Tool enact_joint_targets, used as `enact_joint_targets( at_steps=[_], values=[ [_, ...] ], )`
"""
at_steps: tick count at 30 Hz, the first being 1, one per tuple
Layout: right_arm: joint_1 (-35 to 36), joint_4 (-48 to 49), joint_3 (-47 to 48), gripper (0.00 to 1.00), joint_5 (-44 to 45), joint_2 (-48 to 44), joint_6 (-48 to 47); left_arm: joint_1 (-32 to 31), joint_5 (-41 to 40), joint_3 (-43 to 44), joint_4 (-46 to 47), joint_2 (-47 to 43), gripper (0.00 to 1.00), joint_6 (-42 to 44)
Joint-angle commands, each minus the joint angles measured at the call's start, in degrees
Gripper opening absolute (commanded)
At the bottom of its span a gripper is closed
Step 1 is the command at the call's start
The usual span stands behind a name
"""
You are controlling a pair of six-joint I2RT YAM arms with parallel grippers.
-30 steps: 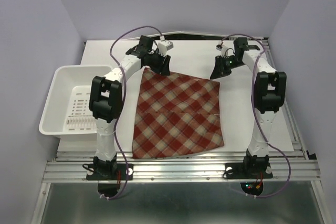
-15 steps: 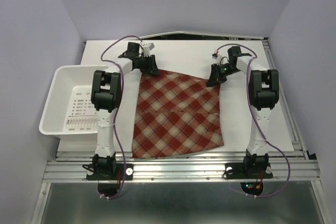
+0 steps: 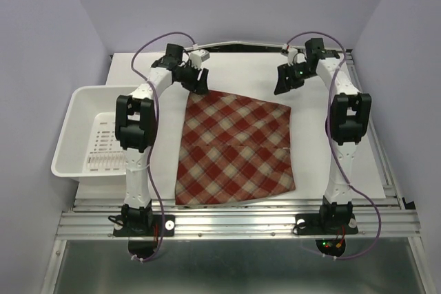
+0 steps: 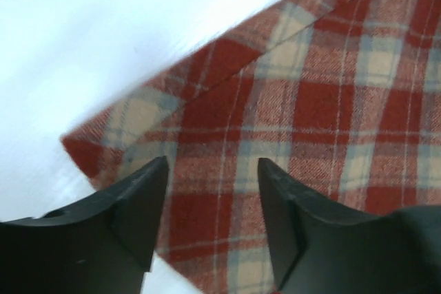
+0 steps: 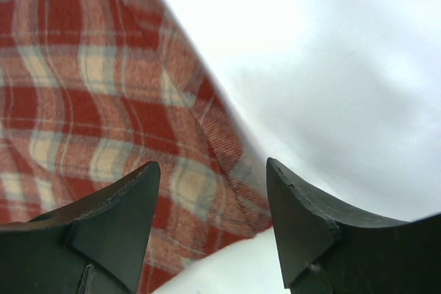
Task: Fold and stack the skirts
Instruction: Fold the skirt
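The desk (image 3: pixel 241 70) carries the plaid skirt (image 3: pixel 234 146), lying flat between the arms. The left claw (image 3: pixel 198 80) and right claw (image 3: pixel 283 82), already clear of its far corners half a second ago, now hover spread just above them, gripping nothing.

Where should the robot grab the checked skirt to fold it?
The two far corners of the skirt, from above. It lies flat on the table, so only thin edges can be pinched, and the left gripper and right gripper hang open over those corners.
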Motion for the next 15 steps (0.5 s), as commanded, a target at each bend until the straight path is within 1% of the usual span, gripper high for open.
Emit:
enact_joint_targets(
  at_steps=[1,2,3,4,5,7,10,11,15],
  values=[
    [-0.3,-1.6,7.1,0.68,6.6,-4.4,-4.9,-0.1,-4.7,11.7,-6.8,-4.3,0.75,15.2],
    [-0.3,-1.8,7.4,0.67,8.0,-4.1,-6.9,-0.1,-5.0,13.8,-8.1,-2.5,0.77,17.3],
    [-0.3,-2.2,7.7,0.66,10.5,-3.1,-7.7,-0.1,-5.3,15.9,-10.3,-1.5,0.88,19.1],
    [-0.3,-2.4,8.0,0.65,11.2,-2.3,-8.5,-0.2,-5.9,17.6,-11.1,-0.6,0.9,20.4],
    [-0.3,-3.6,8.4,0.63,11.7,-1.6,-9.0,-0.3,-7.1,20.2,-11.4,0.3,0.9,22.4],
    [-0.3,-5.5,8.7,0.62,11.4,0.7,-10.2,-0.5,-9.1,21.6,-10.1,2.7,0.9,22.5],
    [-0.3,-6.8,8.6,0.6,10.5,2.5,-11.4,-1.0,-8.7,20.8,-7.5,4.3,0.88,21.5],
    [-0.3,-7.3,8.4,0.59,10.5,3.6,-11.7,-1.3,-9.6,19.8,-6.7,4.4,0.87,21.4],
    [-0.3,-8.6,5.9,0.57,10.1,5.1,-14.3,-2.3,-10.2,18.9,-5.0,6.5,0.83,22.9]
  ],
)
